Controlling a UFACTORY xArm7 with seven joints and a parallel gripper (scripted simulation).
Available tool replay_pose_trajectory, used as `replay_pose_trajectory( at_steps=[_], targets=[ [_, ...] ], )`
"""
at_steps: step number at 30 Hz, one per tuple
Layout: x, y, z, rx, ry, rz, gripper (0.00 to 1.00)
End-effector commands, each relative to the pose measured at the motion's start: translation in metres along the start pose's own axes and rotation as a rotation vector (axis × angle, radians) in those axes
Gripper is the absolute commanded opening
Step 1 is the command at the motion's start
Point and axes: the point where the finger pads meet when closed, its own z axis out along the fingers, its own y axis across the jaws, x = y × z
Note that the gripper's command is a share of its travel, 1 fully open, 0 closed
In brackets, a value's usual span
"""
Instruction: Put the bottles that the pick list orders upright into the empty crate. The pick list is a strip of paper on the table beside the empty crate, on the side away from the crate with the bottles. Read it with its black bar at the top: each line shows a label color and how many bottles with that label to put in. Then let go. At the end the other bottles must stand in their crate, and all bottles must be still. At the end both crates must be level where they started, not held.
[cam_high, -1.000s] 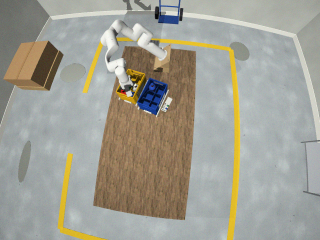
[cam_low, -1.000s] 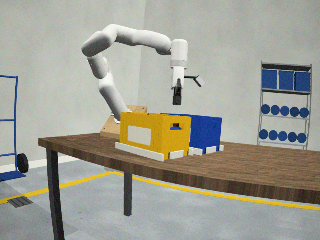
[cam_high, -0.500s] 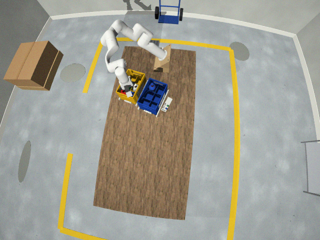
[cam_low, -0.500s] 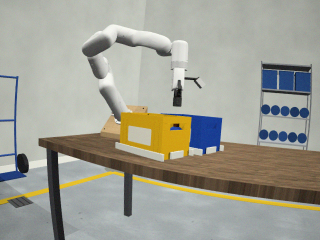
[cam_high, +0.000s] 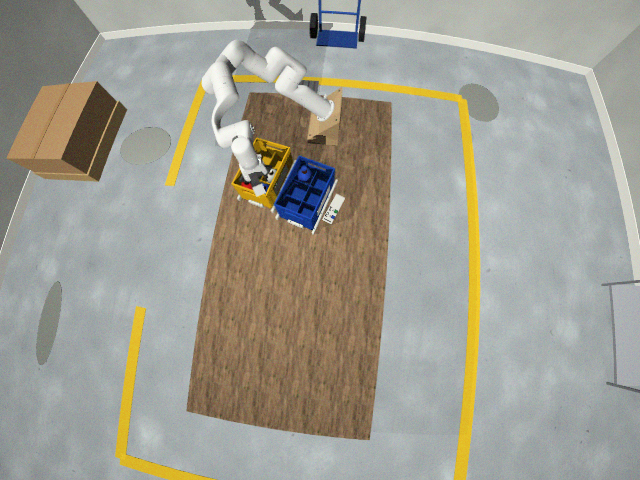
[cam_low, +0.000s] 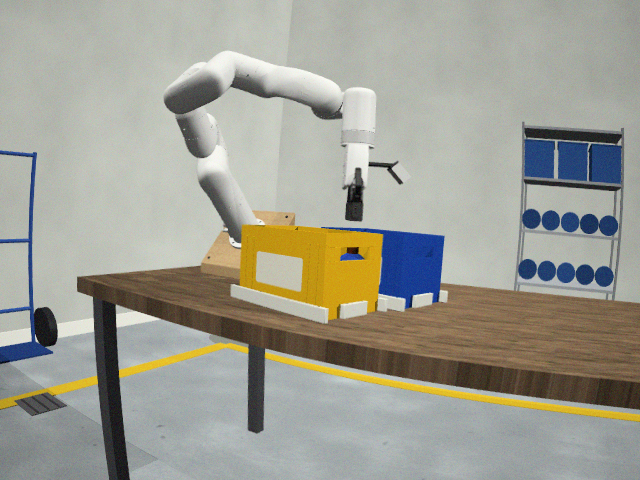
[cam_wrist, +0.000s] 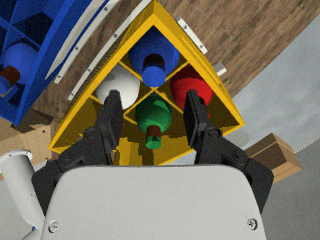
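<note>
The yellow crate (cam_wrist: 150, 90) holds a green-label bottle (cam_wrist: 155, 115), a blue-label bottle (cam_wrist: 155, 62), a red-label bottle (cam_wrist: 191, 87) and a white-label bottle (cam_wrist: 120, 86), all upright. My gripper (cam_wrist: 153, 101) (cam_low: 354, 209) is open and empty, hovering above this crate with the green bottle between the fingers in the wrist view; from the side it hangs clear above the crate rim. The blue crate (cam_high: 305, 192) stands next to the yellow one and holds one blue-label bottle (cam_high: 304, 174), also seen in the wrist view (cam_wrist: 15, 70). The pick list strip (cam_high: 333, 209) lies beside the blue crate.
White stop blocks (cam_low: 279, 303) line the crate bases. The arm's wooden mount (cam_high: 324, 119) stands behind the crates. A cardboard box (cam_high: 64, 131) and a hand truck (cam_high: 337, 24) stand on the floor away from the table.
</note>
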Motion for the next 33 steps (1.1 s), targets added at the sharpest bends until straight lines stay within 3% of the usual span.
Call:
replay_pose_trajectory(
  at_steps=[1, 33],
  targets=[
    [0.001, 0.0, 0.003, -0.002, 0.005, -0.001, 0.65],
    [0.002, 0.0, 0.042, -0.002, 0.004, -0.001, 0.65]
  ],
)
